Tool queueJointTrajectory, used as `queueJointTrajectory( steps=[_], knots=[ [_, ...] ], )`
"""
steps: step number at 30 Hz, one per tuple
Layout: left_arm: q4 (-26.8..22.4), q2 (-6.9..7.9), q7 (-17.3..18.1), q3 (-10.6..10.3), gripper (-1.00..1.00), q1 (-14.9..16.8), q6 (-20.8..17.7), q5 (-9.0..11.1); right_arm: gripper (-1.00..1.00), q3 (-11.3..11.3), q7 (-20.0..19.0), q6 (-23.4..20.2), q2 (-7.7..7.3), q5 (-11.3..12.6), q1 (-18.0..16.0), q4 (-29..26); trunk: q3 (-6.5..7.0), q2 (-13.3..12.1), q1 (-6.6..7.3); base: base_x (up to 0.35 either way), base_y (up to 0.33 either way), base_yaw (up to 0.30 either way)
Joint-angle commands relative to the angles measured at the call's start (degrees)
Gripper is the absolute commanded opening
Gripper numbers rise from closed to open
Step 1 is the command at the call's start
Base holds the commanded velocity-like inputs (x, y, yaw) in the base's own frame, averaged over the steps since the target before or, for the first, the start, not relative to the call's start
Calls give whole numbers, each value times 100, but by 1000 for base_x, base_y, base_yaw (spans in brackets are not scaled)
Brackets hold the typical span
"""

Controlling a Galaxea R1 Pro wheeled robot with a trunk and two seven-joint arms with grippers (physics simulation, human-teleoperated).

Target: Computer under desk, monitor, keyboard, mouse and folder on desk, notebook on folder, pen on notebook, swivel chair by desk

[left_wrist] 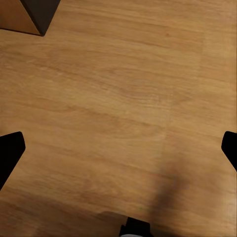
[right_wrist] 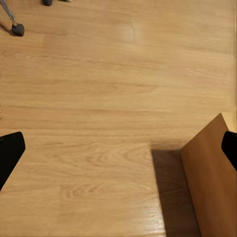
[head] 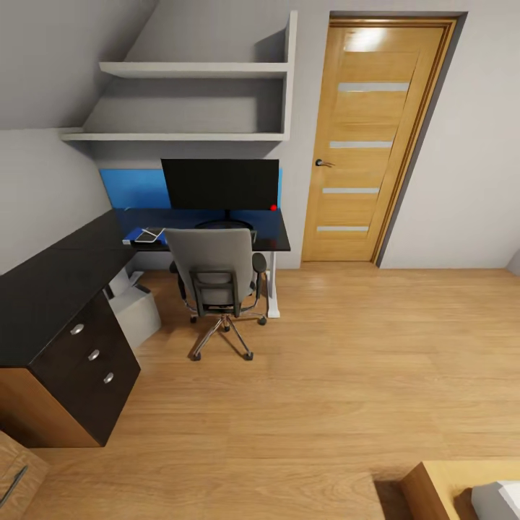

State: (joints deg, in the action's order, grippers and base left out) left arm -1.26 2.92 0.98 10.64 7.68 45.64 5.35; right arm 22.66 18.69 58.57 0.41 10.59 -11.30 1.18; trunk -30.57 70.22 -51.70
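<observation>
We're parked well back from the desk, looking across open wood floor. The swivel chair sits pushed in at the desk front, its back to us, hiding the stretch of desktop behind it. The monitor is upright on the desk against the blue wall panel. The computer sits on the floor under the desk, left of the chair. The blue folder looks already on the desktop just left of the chair back, with a small pale pad on it, likely the notebook; too small to confirm, and we can't make out pen, keyboard or mouse from here

Left gripper: fingertips at opposite edges of the left wrist view, spread wide, nothing between, bare floor below. Right gripper: same, wide and empty, over floor beside a light wooden furniture corner

Handling guesses:
- chair: heavy-ish but rolls on casters; push or pull at the backrest edge or an armrest, expect it to swivel and drift
- folder: thin, light, floppy, lies flat; needs an edge pinch, slid to the desk edge if required
- notebook: light, stiffer; pinch a short edge
- pen: tiny, rolls; grip mid-shaft
</observation>
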Motion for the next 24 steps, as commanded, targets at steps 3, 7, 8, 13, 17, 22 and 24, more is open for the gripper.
queueJointTrajectory(
  steps=[3, 7, 8, 13, 17, 22, 24],
  knots=[
    [4, -5, 19, -32, 100, 4, 14, 49, 100, 54, -1, 121, -22, 49, 51, 13, -5, 3, 0, 0, 0, 0],
    [3, -9, 28, -35, 100, 5, 9, 46, 100, 59, -10, 143, -39, 50, 92, 8, -5, 3, 0, 0, 0, 0],
    [3, -11, 29, -35, 100, 5, 9, 46, 100, 60, -11, 143, -38, 52, 95, 6, -5, 3, 0, 0, 0, 0],
    [3, -17, 34, -36, 100, 5, 4, 45, 100, 69, -3, 112, -14, 67, 105, -1, -5, 3, 0, 0, 0, 0],
    [3, -23, 39, -36, 100, 5, 0, 45, 100, 69, 0, 60, 11, 72, 108, -2, -5, 3, 0, 0, 0, 0],
    [3, -32, 41, -38, 100, 5, -2, 45, 100, 62, 5, 24, 15, 63, 111, -3, -5, 3, 0, 0, 0, 0],
    [3, -39, 42, -41, 100, 5, 1, 45, 100, 62, 6, 13, 3, 60, 112, -3, -5, 3, 0, 0, 0, 0]
  ],
)
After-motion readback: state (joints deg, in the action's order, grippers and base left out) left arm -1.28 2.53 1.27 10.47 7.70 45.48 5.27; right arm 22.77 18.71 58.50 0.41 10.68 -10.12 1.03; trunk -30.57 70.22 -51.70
